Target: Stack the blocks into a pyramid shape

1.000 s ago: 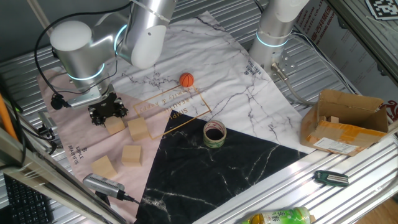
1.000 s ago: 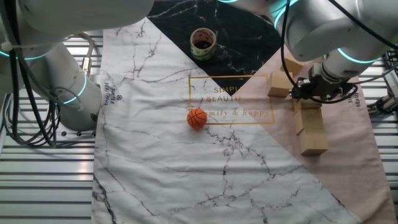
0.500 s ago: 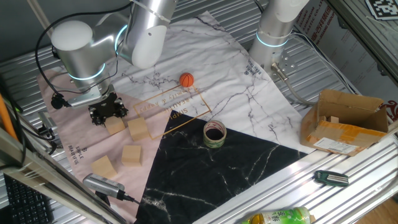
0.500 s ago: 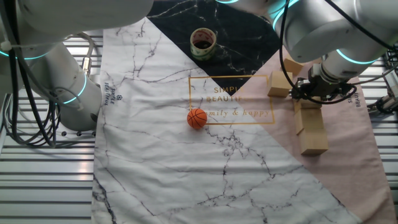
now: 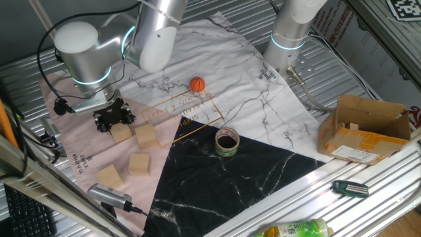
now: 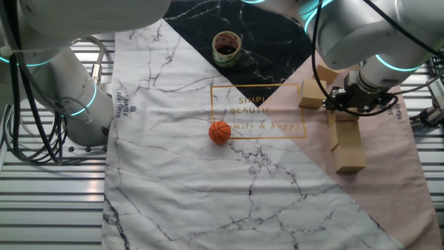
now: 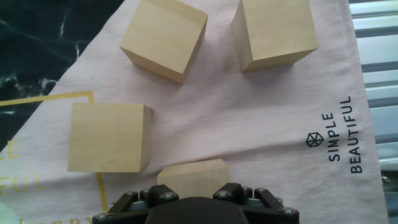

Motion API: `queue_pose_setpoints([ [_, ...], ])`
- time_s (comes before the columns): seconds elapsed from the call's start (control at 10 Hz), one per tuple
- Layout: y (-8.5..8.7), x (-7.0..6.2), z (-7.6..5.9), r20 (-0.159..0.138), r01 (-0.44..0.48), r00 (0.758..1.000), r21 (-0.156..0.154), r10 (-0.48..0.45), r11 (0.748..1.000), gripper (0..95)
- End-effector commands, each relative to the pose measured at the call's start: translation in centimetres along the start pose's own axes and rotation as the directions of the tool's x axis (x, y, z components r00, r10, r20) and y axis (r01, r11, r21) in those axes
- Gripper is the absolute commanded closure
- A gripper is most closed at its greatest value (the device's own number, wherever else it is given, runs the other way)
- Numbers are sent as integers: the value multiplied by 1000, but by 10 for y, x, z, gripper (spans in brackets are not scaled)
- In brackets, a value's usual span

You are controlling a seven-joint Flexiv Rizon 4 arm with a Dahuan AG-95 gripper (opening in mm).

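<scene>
hovering low over one block [image 7: 191, 176] on the pink cloth [image 7: 267, 118], the hand [image 5: 112, 117] looks set on a pick or a release; whether its fingers grip the block i cannot tell. three more blocks [image 7: 109, 137] lie loose just beyond it, apart from each other, so no pyramid shows from here. next comes stacking cubes on top of the base row.

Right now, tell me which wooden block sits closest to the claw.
The block directly under the claw, partly hidden by it in the hand view. The other three blocks visible there lie clear of it, farther out on the pink cloth.
</scene>
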State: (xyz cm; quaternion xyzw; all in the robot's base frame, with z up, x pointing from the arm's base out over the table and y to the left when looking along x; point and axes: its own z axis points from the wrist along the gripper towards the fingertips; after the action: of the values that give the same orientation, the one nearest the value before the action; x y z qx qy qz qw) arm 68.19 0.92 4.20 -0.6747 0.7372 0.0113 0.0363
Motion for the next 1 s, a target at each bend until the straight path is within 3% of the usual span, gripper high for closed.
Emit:
queue_pose_setpoints([
  [0.1, 0, 0, 0, 4, -3, 1000, 2, 3, 1000, 950],
  [1.0, 0, 1, 0, 11, 1, 1000, 9, -1, 1000, 950],
])
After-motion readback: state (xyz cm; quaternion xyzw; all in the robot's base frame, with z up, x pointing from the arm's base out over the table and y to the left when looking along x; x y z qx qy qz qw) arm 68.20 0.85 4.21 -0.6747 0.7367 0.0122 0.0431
